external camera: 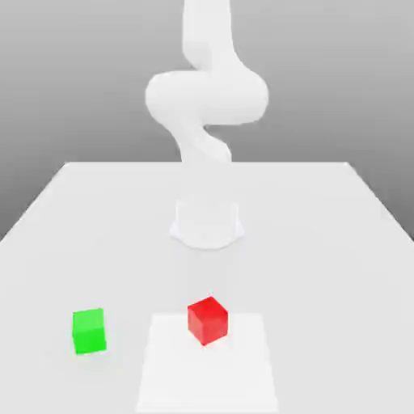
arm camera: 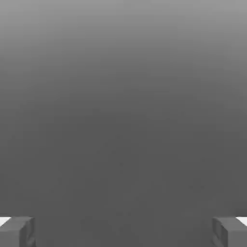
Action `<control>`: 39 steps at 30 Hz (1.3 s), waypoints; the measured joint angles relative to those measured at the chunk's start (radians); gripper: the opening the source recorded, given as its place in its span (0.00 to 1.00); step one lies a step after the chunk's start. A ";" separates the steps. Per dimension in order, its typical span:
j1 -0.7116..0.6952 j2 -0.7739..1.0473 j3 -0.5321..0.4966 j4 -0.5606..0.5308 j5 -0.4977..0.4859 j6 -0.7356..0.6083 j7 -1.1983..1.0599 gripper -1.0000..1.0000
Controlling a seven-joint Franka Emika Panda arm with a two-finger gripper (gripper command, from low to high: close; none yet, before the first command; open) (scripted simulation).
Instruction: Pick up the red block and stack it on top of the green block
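On the exterior view's left I see the small bright green matte cube [external camera: 89, 331] sitting near the front of the white table [external camera: 323, 242]. Right of it, well apart, the small bright red matte cube [external camera: 208, 320] rests on a paler square patch [external camera: 242, 372], turned corner-on. Behind rises the white arm [external camera: 206, 97]. My hand view shows the grey fingers [arm camera: 17, 231] spread wide, holding nothing.

The arm [external camera: 206, 97] is cut off by the exterior view's upper edge. In the hand view, both fingertips [arm camera: 17, 231] are cut off at the picture's edges, set wide apart.
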 joint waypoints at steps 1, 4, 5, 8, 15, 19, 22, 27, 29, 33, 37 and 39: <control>0.008 0.033 -0.008 -0.030 -0.004 0.024 -0.025 0.50; 0.030 0.130 -0.031 -0.115 -0.011 0.096 -0.102 0.50; 0.037 0.161 -0.039 -0.144 -0.014 0.119 -0.127 0.50; 0.059 0.257 -0.062 -0.229 -0.021 0.190 -0.203 0.50; 0.104 0.507 -0.112 -0.442 -0.029 0.369 -0.406 0.50; 0.117 0.710 -0.113 -0.518 0.002 0.520 -0.521 0.50; 0.099 0.828 -0.081 -0.511 0.061 0.618 -0.571 0.50; 0.059 0.924 -0.031 -0.498 0.103 0.700 -0.602 0.00; 0.059 0.924 -0.031 -0.498 0.101 0.699 -0.601 0.00; 0.062 0.900 -0.038 -0.502 0.086 0.678 -0.590 0.00; 0.060 0.766 -0.056 -0.521 0.018 0.564 -0.542 0.00; 0.059 0.694 -0.061 -0.531 -0.003 0.503 -0.527 0.00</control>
